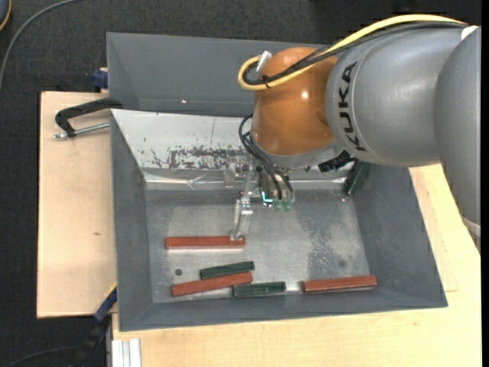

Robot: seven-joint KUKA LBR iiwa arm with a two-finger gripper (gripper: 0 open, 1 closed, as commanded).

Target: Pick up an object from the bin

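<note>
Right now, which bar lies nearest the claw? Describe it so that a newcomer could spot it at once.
Start at the grey bin and find the claw hanging under the orange wrist cover, near the middle of the floor. Just below and left of the claw lies a red-brown bar, flat and level. It lies alone, farther up the floor than the dark green bar and the others along the near wall.

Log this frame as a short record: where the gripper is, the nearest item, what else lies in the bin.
gripper: low near the middle of the bin
nearest: upper red stick, flat, right end at the gripper
front row: dark green stick, lower red stick, second green stick, right red stick
grasp: cannot tell
</note>
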